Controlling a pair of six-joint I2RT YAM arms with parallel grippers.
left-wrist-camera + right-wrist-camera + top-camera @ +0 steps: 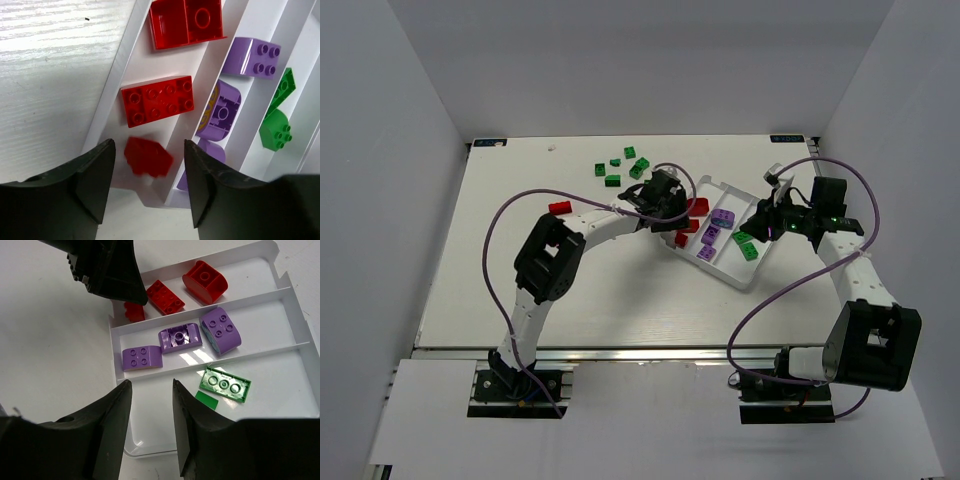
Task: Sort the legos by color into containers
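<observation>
The white tray [745,282] lies at the right of the middle, with three compartments. In the left wrist view its red compartment [117,85] holds a flat red brick [159,101] and an upturned rounded red one [185,20]. My left gripper [148,145] is open above that compartment's end, and a blurred small red brick [148,157] shows between the jaws, touching neither. Purple bricks [142,358] fill the middle compartment. My right gripper [151,385] is open and empty over the green compartment, beside an upturned green plate [225,384] and a small green piece [206,401].
Several green bricks [620,168] lie loose on the table behind the left gripper [672,205]. One red brick [560,207] lies on the table to its left. The right gripper [757,225] hovers at the tray's right side. White walls enclose the table.
</observation>
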